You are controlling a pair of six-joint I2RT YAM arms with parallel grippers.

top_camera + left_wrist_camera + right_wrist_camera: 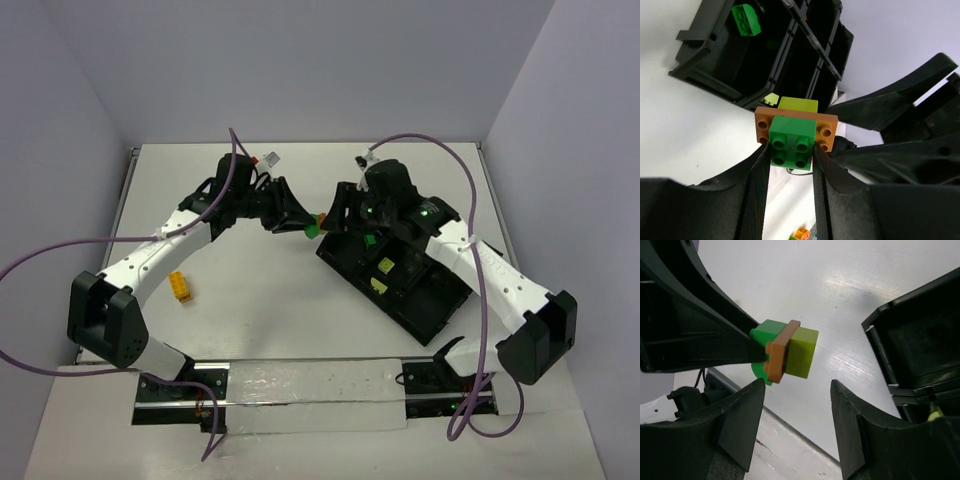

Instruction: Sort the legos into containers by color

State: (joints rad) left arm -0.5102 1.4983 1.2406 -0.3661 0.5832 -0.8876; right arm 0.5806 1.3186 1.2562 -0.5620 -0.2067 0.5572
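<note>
Lego stack is held beside the divided tray, with the left gripper clamped on its green brick. Right gripper is open and empty: centre its jaws on the pale yellow-green brick, then close.

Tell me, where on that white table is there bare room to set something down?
The table is barest between the left arm, the black tray and the near rail. It is crowded where the left tool, holding a brick stack, meets the right tool at the tray's left corner.
</note>
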